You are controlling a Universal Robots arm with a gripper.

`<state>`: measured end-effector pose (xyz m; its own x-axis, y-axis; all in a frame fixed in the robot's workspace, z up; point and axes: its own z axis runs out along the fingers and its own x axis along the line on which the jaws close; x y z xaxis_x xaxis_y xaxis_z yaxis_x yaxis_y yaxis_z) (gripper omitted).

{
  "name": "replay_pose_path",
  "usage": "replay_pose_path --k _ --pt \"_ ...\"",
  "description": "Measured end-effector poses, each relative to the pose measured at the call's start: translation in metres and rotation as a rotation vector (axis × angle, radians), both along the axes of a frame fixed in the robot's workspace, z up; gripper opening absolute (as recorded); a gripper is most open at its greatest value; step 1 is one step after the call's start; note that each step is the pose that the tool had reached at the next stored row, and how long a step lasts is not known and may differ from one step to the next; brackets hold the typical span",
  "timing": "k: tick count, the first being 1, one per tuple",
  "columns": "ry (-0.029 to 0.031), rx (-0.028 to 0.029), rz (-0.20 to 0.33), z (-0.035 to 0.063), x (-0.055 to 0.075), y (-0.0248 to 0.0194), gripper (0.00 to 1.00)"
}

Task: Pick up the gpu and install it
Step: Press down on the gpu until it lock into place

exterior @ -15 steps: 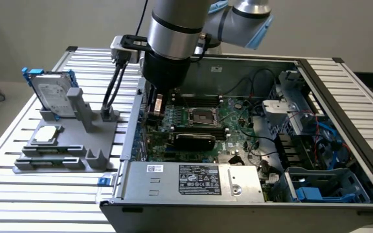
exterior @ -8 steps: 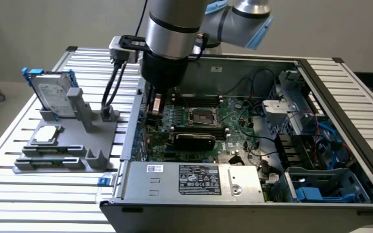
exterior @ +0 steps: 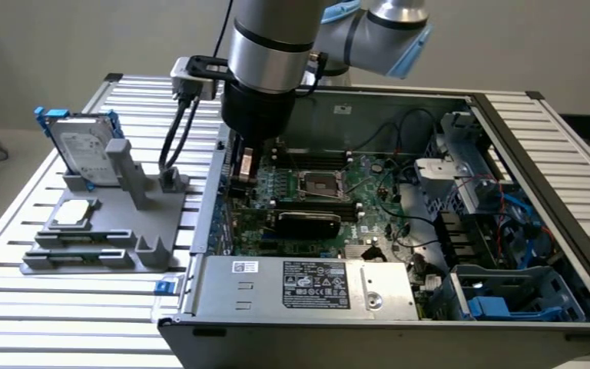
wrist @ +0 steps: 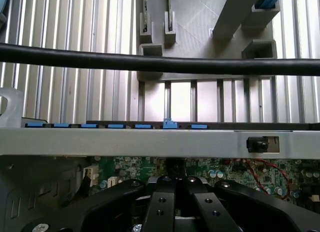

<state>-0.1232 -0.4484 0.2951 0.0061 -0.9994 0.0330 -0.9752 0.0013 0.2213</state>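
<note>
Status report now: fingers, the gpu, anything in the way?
Gripper shut, low inside the computer case near its wall. GPU seemingly upright beneath it, over the motherboard. Black cable crosses the wrist view.

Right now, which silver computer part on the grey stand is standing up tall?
The hard drive with the blue frame stands upright at the stand's back. The small square chip lies flat nearer the front.

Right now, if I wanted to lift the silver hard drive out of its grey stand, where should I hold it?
Probably its free upper part, coming from above: the hard drive stands upright in the grey stand, so pinch across its two flat faces.
</note>
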Motion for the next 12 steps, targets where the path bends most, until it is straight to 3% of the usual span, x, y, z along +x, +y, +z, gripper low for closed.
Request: replay_pose_path --k 4,6,12 --pt "0.0022 -0.0005 0.000 0.0002 0.0000 0.0000 0.11" --pt "0.0023 -0.0036 0.000 0.0001 0.0000 0.0001 0.11" --pt "0.0024 -0.0291 0.000 0.0002 -0.0001 0.0008 0.11"
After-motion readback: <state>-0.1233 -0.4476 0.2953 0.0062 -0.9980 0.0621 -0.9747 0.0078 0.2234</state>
